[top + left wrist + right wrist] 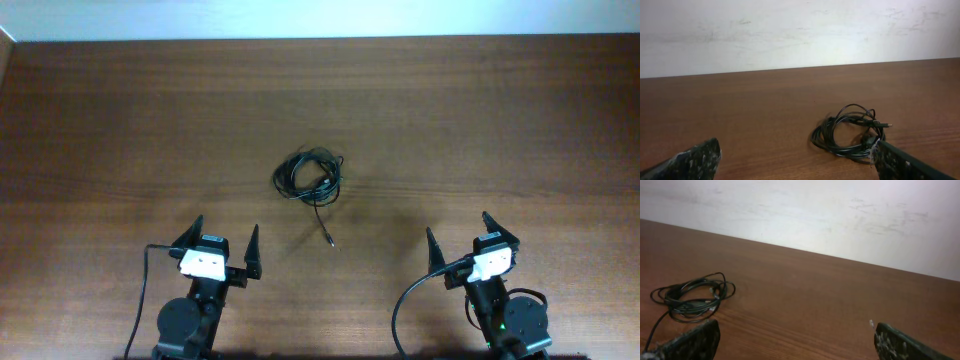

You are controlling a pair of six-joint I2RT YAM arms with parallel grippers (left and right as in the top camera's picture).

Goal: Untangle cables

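Note:
The cables [308, 177] lie as one small coiled bunch of thin black wires at the middle of the wooden table, with one loose end trailing toward the front to a small plug [329, 240]. The bunch shows in the left wrist view [850, 132] at the right and in the right wrist view [690, 297] at the left. My left gripper [221, 244] is open and empty at the front left, short of the bunch. My right gripper [460, 238] is open and empty at the front right.
The brown wooden table [500, 120] runs to a white wall [790, 30] at the back. Thick black arm cables hang by both arm bases at the front edge [400, 310].

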